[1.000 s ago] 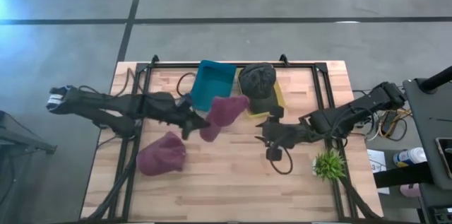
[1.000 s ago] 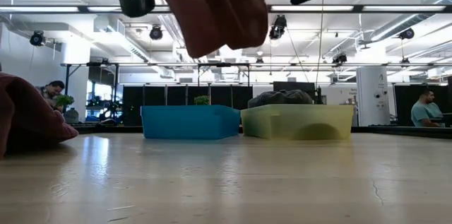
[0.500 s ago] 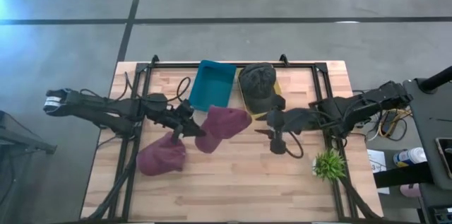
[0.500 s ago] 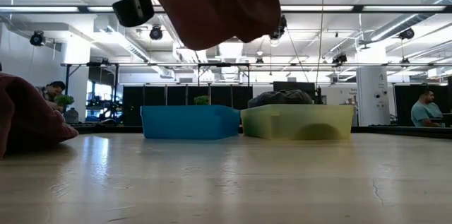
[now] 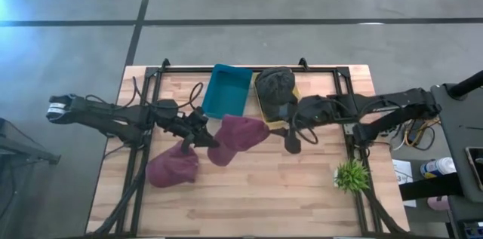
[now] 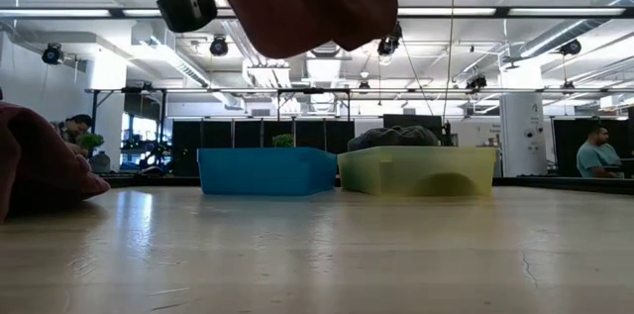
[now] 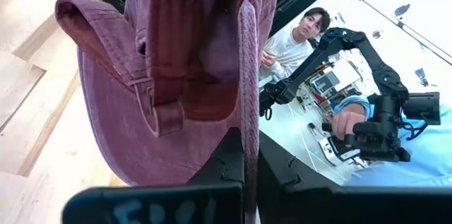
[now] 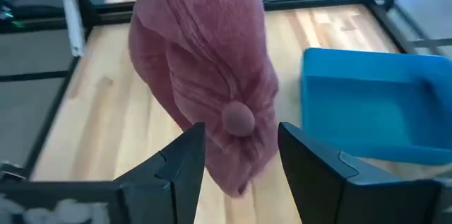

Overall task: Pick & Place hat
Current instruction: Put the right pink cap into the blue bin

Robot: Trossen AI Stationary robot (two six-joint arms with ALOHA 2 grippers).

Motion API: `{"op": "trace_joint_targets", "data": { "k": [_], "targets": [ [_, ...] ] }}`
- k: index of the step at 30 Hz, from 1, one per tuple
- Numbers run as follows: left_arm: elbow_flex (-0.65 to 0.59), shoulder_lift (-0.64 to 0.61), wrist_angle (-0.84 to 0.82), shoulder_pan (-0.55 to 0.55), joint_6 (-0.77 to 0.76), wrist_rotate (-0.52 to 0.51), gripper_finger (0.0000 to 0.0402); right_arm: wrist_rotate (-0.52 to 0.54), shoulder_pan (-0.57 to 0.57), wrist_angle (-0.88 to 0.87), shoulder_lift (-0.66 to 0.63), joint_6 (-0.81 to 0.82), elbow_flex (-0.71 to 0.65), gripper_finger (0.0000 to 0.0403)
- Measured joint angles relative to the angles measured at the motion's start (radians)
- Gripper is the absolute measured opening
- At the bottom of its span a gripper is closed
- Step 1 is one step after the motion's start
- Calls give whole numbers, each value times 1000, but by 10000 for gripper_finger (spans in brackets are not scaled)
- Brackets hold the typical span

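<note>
Jaws of the left gripper [image 5: 202, 139] were clamped on a maroon cap [image 5: 236, 136], held above the tabletop [image 5: 249, 194] before the blue bin [image 5: 229, 90]; the right gripper [image 5: 290, 137] stood open beside it. Another maroon cap [image 5: 172, 167] lay loose, a dark cap [image 5: 275, 84] sat in the yellow bin [image 5: 296, 105].

Low down, the cap hung clear.

Left wrist: fabric pinched between fingers.

Right wrist: open fingers [image 8: 180, 167] faced it. Placing seemingly remained.

No legible text, label, brand, number or sign is found in any view. Pale marks show on the dark bar [image 7: 152, 206] at the near edge of the left wrist view, but they are too blurred to read.
</note>
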Motion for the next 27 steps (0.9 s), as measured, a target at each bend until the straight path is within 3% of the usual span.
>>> {"op": "trace_joint_targets", "data": {
  "k": [5,16,21,25,27],
  "targets": [
    [0,0,11,0,8,0,5,-142,-55,63,32,4,-2,176],
    [-2,0,18,0,28,11,5,-318,-106,135,112,7,33,168],
    [-4,7,8,1,48,13,5,-415,-145,156,147,29,67,111],
    [-4,8,6,5,55,12,5,-429,-159,148,177,15,89,50],
    [-4,8,-1,9,56,-7,9,-445,-165,154,185,2,98,48]
  ]
}}
